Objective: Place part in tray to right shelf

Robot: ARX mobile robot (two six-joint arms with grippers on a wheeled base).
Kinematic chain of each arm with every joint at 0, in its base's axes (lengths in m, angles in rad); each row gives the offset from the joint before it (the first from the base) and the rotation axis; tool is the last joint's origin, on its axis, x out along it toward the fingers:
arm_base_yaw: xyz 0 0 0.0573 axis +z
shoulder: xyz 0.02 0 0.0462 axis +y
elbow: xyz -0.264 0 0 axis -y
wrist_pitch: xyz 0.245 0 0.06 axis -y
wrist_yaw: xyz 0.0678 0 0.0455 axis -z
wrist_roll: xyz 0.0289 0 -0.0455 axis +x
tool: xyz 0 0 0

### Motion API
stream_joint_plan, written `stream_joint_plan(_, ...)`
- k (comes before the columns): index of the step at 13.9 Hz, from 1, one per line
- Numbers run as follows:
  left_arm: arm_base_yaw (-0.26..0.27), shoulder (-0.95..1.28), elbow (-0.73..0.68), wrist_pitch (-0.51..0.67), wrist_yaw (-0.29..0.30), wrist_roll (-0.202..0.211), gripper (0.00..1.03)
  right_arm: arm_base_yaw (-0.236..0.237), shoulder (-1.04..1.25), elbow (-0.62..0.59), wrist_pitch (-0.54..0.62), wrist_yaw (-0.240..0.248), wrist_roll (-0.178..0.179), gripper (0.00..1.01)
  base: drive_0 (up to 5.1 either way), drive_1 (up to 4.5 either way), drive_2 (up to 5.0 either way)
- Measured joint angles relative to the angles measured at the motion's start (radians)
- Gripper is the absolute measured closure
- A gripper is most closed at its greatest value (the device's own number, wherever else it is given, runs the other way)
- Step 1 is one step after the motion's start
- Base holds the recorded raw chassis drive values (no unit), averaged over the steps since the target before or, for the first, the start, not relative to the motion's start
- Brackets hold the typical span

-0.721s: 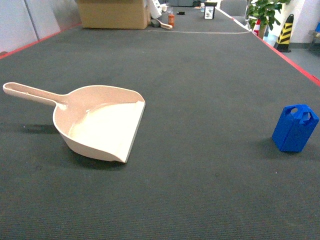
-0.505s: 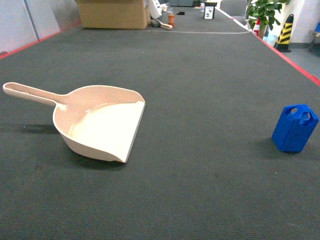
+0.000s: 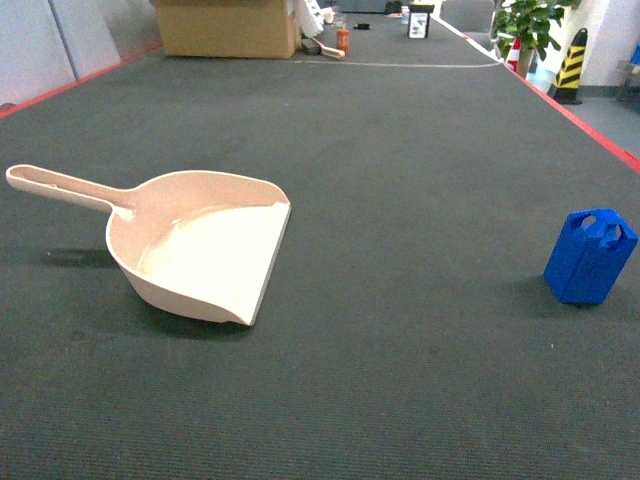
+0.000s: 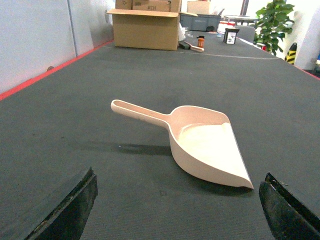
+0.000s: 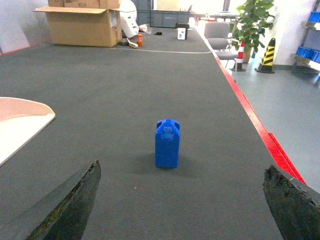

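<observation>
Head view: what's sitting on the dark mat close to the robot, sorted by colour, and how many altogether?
Cream: 1, the scoop-shaped tray
Blue: 1, the small part
Total: 2, lying well apart, tray left and part right.

tray (image 3: pixel 200 250) left on mat (image 3: pixel 400 150) | part (image 3: pixel 590 256) far right, well apart | box (image 3: pixel 228 27) behind

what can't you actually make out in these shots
- Right shelf: only partly in the right wrist view, at the top right; the right edge cuts off the rest.
- Tray: in the right wrist view only its lip corner shows; the left edge cuts off the rest.
- Part: its far side and underside are hidden in the head view.
- Left tool and right tool: only the finger ends show, cut by the bottom edge; absent from the head view.
- Small items by the cardboard box: too small to identify.
</observation>
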State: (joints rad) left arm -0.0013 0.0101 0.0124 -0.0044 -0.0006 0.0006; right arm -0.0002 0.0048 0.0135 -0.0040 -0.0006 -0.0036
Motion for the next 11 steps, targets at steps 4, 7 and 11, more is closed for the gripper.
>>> stream_joint_plan(4, 0.0, 0.0, 0.0, 0.0, 0.0, 0.0, 0.05, 0.0, 0.0, 0.0, 0.0, 0.0, 0.0, 0.03, 0.0, 0.0, 0.0)
stream_joint_plan(7, 0.0, 0.0, 0.0, 0.0, 0.0, 0.0, 0.05, 0.0, 0.0, 0.0, 0.0, 0.0, 0.0, 0.03, 0.0, 0.0, 0.0)
stream_joint_plan(11, 0.0, 0.0, 0.0, 0.0, 0.0, 0.0, 0.05, 0.0, 0.0, 0.0, 0.0, 0.0, 0.0, 0.03, 0.0, 0.0, 0.0)
